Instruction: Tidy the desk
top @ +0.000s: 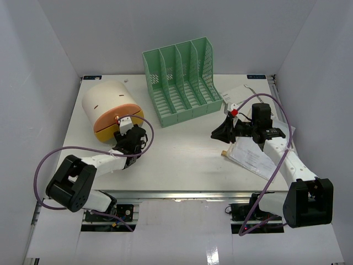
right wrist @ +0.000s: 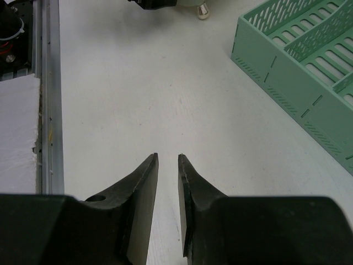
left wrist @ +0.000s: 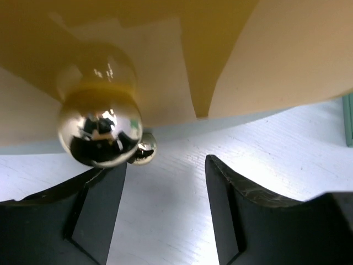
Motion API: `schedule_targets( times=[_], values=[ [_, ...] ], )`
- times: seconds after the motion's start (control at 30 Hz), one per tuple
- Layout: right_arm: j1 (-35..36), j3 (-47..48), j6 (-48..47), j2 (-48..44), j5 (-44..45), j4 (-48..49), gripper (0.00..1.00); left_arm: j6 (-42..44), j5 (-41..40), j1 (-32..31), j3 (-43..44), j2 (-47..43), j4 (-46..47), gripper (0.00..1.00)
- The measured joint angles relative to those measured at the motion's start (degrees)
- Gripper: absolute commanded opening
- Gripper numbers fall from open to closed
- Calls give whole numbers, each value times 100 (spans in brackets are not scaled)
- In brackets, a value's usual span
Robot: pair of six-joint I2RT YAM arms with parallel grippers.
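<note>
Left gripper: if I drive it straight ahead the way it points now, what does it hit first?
The left gripper would probably meet the chrome ball on the round cream object first, close ahead; that object's body lies right behind. Depth is unclear.

white arm links (top: pixel 102 161), black joints (top: pixel 69 190) and fingers (right wrist: pixel 140 210), looping purple cables (top: pixel 35 179)

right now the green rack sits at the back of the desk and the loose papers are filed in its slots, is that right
Not quite. The green rack does sit at the back of the desk, but its slots are empty. The loose papers lie flat on the desk at its right side. The top external view shows this.
</note>
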Motion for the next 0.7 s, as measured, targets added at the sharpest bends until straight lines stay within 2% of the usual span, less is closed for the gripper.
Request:
schedule_targets(
  times=[0.07, 0.27, 0.43, 0.6, 0.63, 0.7],
  values=[
    [0, 0, 0, 0, -7, 0, 28, -37, 71, 0, -12, 83, 38, 84],
    [-4, 0, 2, 0, -24, 0, 28, -122, 165, 0, -15, 154, 65, 81],
    [-4, 0, 0, 0, -27, 0, 28, -165, 150, -2, -115, 71, 258, 65],
    [-4, 0, 2, 2, -27, 0, 28, -149, -30, -7, -160, 69, 348, 55],
    [-4, 0, 2, 1, -27, 0, 28, -153, -75, -7, -158, 81, 350, 52],
    [-12, 0, 2, 2, -29, 0, 28, -178, -174, -7, -141, 121, 337, 37]
  ],
)
